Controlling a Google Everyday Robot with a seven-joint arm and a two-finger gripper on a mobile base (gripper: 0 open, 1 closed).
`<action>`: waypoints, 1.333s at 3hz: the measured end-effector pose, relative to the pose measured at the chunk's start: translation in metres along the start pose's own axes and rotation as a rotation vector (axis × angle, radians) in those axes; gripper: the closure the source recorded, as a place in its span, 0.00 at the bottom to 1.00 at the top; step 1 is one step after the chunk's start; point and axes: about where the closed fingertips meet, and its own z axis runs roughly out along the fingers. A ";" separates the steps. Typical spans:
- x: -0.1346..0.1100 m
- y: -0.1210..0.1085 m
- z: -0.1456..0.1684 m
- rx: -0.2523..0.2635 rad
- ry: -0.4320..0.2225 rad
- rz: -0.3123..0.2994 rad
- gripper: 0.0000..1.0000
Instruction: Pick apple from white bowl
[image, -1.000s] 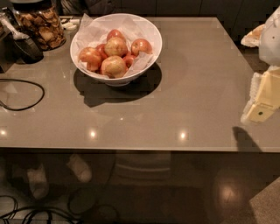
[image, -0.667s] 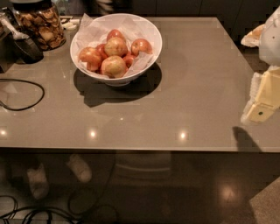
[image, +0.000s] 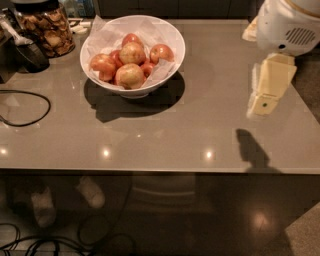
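1. Upper left, beside glass jar (image: 47, 27): white bowl (image: 176, 35), with apple (image: 129, 76) at front of the pile, untouched.
2. Far right, above table (image: 165, 135): gripper (image: 263, 102), apparently empty; fully open.
3. Approach step, by the look; next calls for reaching left over bowl, then lowering.

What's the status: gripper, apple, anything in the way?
Gripper over table, right side, apart from white bowl. Apple at bowl's front, red apples touching it. Nothing stands between.

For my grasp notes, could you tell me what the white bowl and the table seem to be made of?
White bowl: likely glazed ceramic, glossy rim. Table: smooth grey, perhaps glass or laminate, mirroring lamp spots. The gripper hangs over its right side.
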 end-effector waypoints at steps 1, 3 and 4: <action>0.000 0.000 -0.001 0.005 -0.015 0.016 0.00; -0.041 -0.028 0.014 -0.010 -0.106 0.047 0.00; -0.060 -0.041 0.020 -0.016 -0.130 0.026 0.00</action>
